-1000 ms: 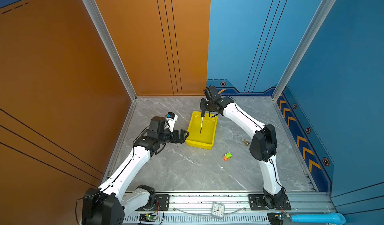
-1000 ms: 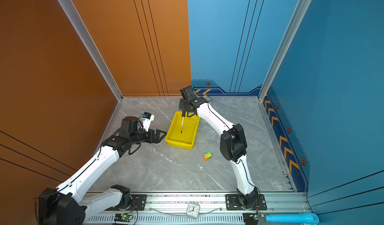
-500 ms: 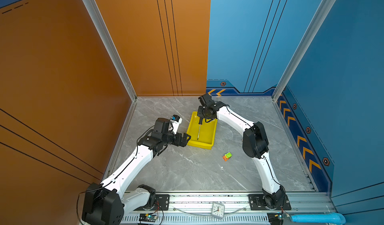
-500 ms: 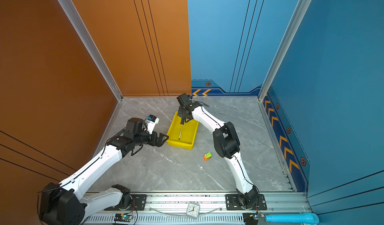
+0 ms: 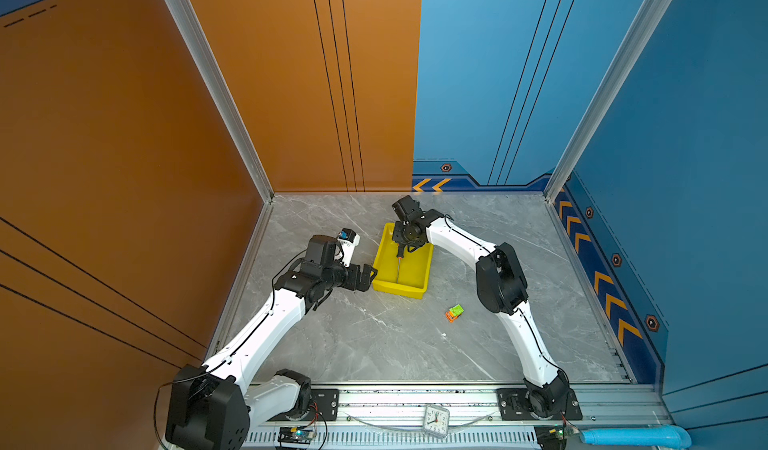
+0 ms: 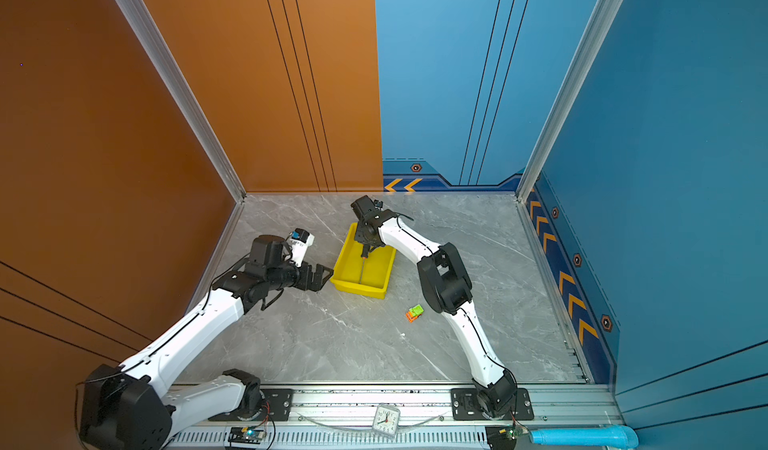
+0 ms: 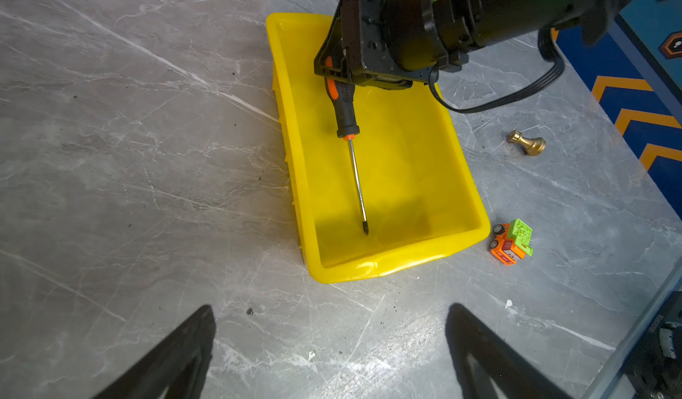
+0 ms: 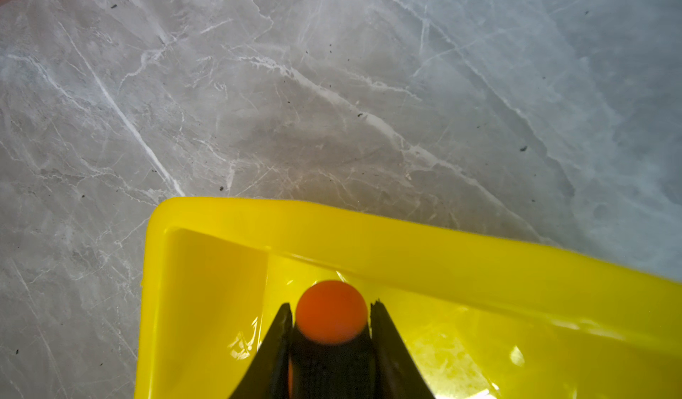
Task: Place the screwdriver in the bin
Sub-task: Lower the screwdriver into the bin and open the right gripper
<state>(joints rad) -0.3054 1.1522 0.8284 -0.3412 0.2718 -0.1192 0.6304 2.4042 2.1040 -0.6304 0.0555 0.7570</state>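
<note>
The screwdriver is already inside the bin, slanting. Its tip is down by the near end, on the glossy floor or just above it; I can't tell which. The handle is raised over the far end. Working from that tip back, the shaft looks thin, stiff and smooth, a poor place to pinch because it would probably slide or twist between pads. The black handle past the orange collar looks thicker, textured and grippy, and I'd guess most of the weight sits there, so that is the right place to take hold. The tool looks light and tough, so letting it go from this low should do no harm, though it may roll on the slick plastic.

The left arm stretches low from the near rail. The left claw is spread wide and empty, just beside the bin's long side. Farther back, the right arm rises to a bent elbow and reaches over the bin's far end. There the right claw points downward, pinching the handle near its orange end cap.
</note>
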